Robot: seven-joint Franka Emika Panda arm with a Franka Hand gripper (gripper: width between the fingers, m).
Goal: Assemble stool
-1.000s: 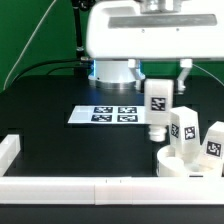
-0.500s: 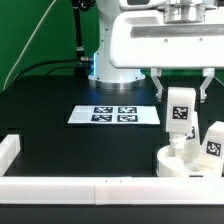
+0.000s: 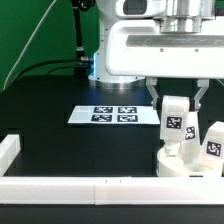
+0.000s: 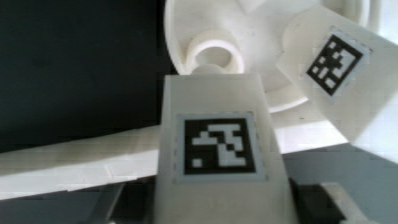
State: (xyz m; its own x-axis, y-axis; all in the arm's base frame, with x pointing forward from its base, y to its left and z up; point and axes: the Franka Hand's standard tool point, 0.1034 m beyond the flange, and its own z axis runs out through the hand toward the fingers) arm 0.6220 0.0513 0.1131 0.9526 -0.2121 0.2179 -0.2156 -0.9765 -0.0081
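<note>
Gripping a tagged white leg (image 3: 177, 123) between its half-spread fingers, the gripper (image 3: 178, 100) hangs at centre right of the exterior frame, the leg's foot meeting the round seat (image 3: 180, 165) beside another leg (image 3: 214, 142).

Leg in the jaws, right over the seat

You've got the gripper (image 3: 178, 98) clamped on a white block leg (image 3: 176, 122), tag facing you, upright, its lower end down at the round seat (image 3: 178, 166). A second tagged leg (image 3: 212, 143) stands on the seat toward the exterior view's right. The marker board (image 3: 113, 114) lies flat on the black table (image 3: 50, 120), and white border bars (image 3: 70, 188) run along the near edge.
</note>
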